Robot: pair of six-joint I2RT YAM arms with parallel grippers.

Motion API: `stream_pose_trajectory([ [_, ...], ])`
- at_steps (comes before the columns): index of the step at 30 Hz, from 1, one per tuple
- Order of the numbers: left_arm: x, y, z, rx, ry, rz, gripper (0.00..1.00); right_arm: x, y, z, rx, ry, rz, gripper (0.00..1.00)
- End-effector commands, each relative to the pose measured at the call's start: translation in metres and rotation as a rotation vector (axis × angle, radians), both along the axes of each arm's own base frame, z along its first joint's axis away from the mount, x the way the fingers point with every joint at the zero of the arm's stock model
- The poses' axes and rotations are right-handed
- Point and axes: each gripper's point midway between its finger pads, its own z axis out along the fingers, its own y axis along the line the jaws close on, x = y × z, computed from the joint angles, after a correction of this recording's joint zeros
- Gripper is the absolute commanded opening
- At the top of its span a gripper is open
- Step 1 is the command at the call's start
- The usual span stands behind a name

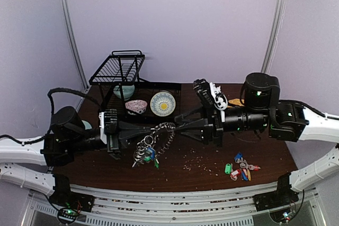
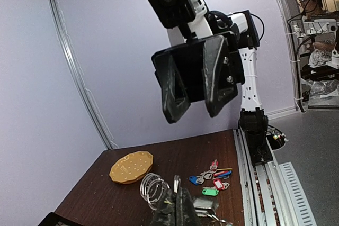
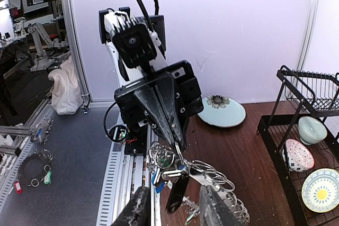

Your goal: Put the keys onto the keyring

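Observation:
The keyring (image 1: 165, 134) hangs in the air over the table's middle, its rim strung with silver rings (image 3: 225, 182). Blue and green tags and small silver pieces (image 1: 146, 154) dangle under it. I cannot pick out a separate bunch of plain silver keys. My left gripper (image 1: 155, 129) is shut on the keyring's edge; its closed tips show in the left wrist view (image 2: 180, 207) and the right wrist view (image 3: 177, 140). My right gripper (image 1: 178, 127) faces it, open, with the fingers (image 3: 139, 210) on either side of a dark piece (image 3: 177, 193) hanging from the ring, not touching it.
A bunch of keys with red, blue and green tags (image 1: 241, 170) lies on the table front right. A black dish rack (image 1: 117, 67) with bowls and a patterned plate (image 1: 162, 103) stands at the back. A tan plate (image 2: 131, 166) lies far right, a pale blue plate (image 3: 221, 112) far left. Crumbs (image 1: 196, 157) are scattered about.

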Motion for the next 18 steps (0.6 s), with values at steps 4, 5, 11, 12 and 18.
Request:
stream_pose_trajectory([
  [4, -0.009, 0.002, 0.029, -0.045, -0.118, -0.028, 0.00, 0.005, 0.000, 0.001, -0.035, -0.124, 0.010, 0.34],
  [5, -0.010, 0.002, 0.029, -0.030, -0.133, -0.033, 0.00, 0.010, 0.002, -0.002, -0.059, -0.125, -0.009, 0.34],
  [11, -0.019, 0.003, 0.022, 0.023, -0.203, -0.074, 0.00, 0.020, 0.005, -0.023, -0.153, -0.158, -0.011, 0.37],
  [12, -0.020, 0.002, 0.021, 0.028, -0.204, -0.078, 0.00, 0.023, 0.004, -0.025, -0.155, -0.164, -0.016, 0.39],
  [18, -0.020, -0.001, 0.018, 0.040, -0.200, -0.086, 0.00, 0.040, 0.004, -0.035, -0.146, -0.134, -0.067, 0.40],
])
